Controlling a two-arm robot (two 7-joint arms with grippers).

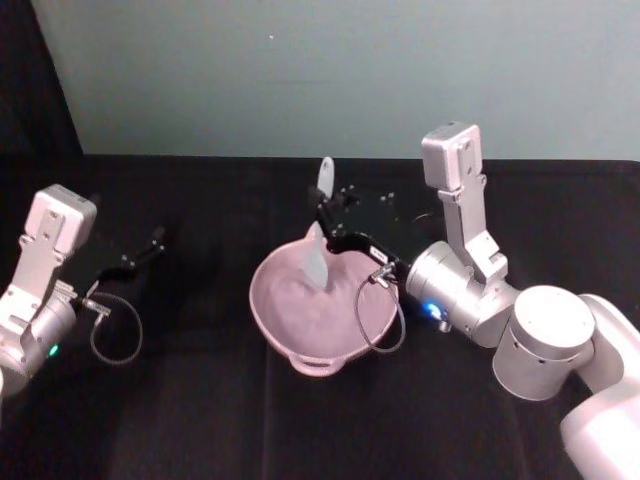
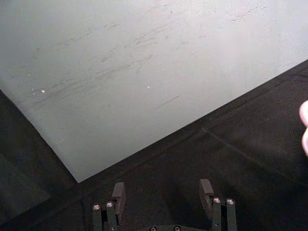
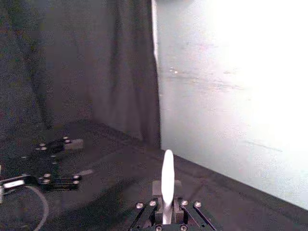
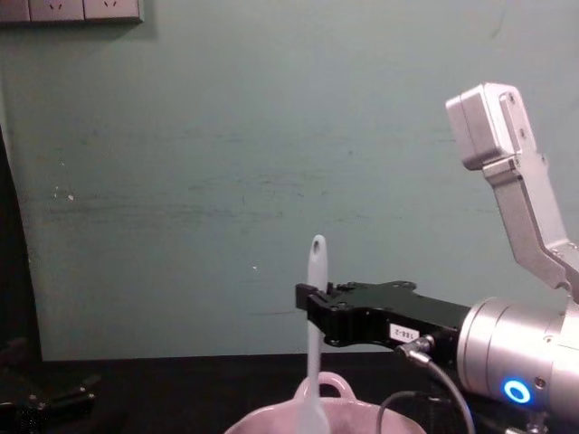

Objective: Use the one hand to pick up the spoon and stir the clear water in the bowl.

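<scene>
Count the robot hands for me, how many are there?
2. The left gripper is open, off at the robot's left. The right gripper is in the middle, holding the spoon upright in the bowl.

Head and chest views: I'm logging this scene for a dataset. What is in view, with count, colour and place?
bowl: one, pale pink, middle of the table
spoon: one, white, upright, lower end in the bowl
table: one, black
wall: one, pale green, behind the table
wall sockets: one row, white, high on the wall
right gripper: one, black, over the bowl's far edge, shut on the spoon
left gripper: one, black, open, parked to the bowl's left
</scene>
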